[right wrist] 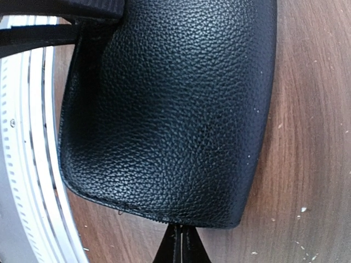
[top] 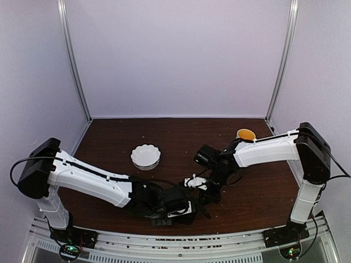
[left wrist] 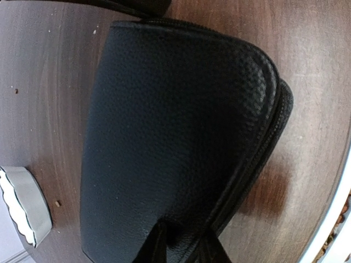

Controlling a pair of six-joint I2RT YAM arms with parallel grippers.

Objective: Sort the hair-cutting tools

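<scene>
Pebbled black rounded-corner zip case flat on wood table; left gripper pinches its edge, right gripper closed tight.

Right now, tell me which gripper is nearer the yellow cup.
Right. The right gripper sits at the black case, down-left of the cup in the top view; the left gripper is even farther left.

The left arm and right arm hem in the black case from both sides, with the left fingers and right fingers at its edges. Beyond the case stands a white bowl; the bench around it lies open.
</scene>
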